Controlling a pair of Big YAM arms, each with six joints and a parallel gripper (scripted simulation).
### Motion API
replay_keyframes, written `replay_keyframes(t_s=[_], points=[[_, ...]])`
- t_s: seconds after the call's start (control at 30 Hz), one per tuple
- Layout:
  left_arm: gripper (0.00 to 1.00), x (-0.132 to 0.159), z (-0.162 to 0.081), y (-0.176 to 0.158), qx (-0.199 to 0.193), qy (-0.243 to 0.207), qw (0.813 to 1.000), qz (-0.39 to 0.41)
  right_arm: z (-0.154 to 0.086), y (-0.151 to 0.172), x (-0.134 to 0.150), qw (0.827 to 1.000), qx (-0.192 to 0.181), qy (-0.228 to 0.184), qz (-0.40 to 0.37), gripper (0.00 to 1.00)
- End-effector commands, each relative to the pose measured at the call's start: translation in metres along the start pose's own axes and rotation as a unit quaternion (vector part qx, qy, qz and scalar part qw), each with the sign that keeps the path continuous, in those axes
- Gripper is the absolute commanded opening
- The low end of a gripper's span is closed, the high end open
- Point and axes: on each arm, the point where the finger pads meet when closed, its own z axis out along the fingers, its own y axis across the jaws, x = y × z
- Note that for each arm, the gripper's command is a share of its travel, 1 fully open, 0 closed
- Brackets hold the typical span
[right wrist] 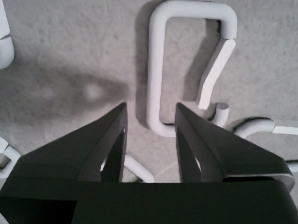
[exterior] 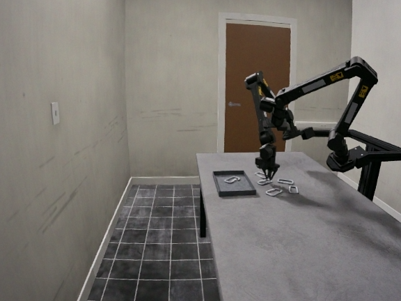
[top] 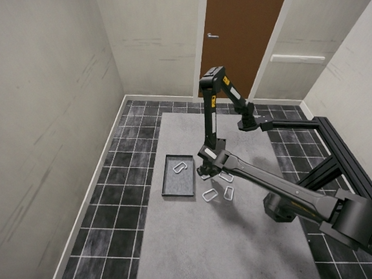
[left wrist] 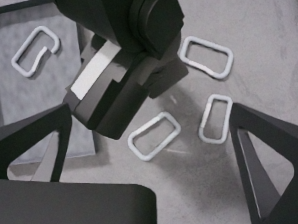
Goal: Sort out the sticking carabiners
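The grey tray (top: 178,195) (exterior: 240,192) (left wrist: 45,95) holds one carabiner (top: 178,165) (left wrist: 25,45) with its gate bent inward. My right gripper (exterior: 271,178) (right wrist: 151,111) is partly open, low over a carabiner (right wrist: 156,70) whose gate stands open, swung inward. Its long bar lies just ahead of and between the tips; no grip shows. Another carabiner (right wrist: 255,125) lies beside it. Three more carabiners, one at the back (left wrist: 207,45), one narrow (left wrist: 228,120) and one in front (left wrist: 162,144), look closed. My left gripper (left wrist: 150,111) is wide open and empty above them.
My right arm's wrist (left wrist: 120,90) crosses the left wrist view and hides table and carabiners beneath. In the top view my left forearm (top: 274,181) reaches in from the right, close above the right gripper. The tray is beside the right gripper.
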Motion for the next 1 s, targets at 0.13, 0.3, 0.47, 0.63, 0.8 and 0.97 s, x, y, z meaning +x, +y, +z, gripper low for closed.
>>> replay_keyframes(t_s=[0.13, 0.3, 0.47, 0.63, 0.8, 0.97], points=[[1.0, -0.008, -0.009, 0.014, -0.014, -0.006, 1.0, 0.004, 0.002, -0.006, -0.023, 1.0, -0.003, -0.014, 0.027, 0.3], [1.0, -0.008, -0.009, 0.014, -0.014, -0.006, 1.0, 0.004, 0.014, -0.006, -0.025, 1.0, -0.001, -0.008, 0.019, 0.3], [1.0, -0.008, -0.009, 0.014, -0.014, -0.006, 1.0, 0.004, 0.015, 0.0, -0.025, 1.0, -0.003, -0.011, 0.012, 0.3], [1.0, -0.008, -0.009, 0.014, -0.014, -0.006, 1.0, 0.004, 0.026, -0.006, -0.026, 1.0, -0.002, -0.008, 0.019, 0.3], [1.0, -0.008, -0.009, 0.014, -0.014, -0.006, 1.0, 0.004, 0.018, -0.003, -0.033, 1.0, -0.005, -0.019, 0.018, 0.3], [1.0, -0.008, -0.009, 0.014, -0.014, -0.006, 1.0, 0.004, 0.018, -0.002, -0.033, 1.0, -0.005, -0.019, 0.017, 0.3]])
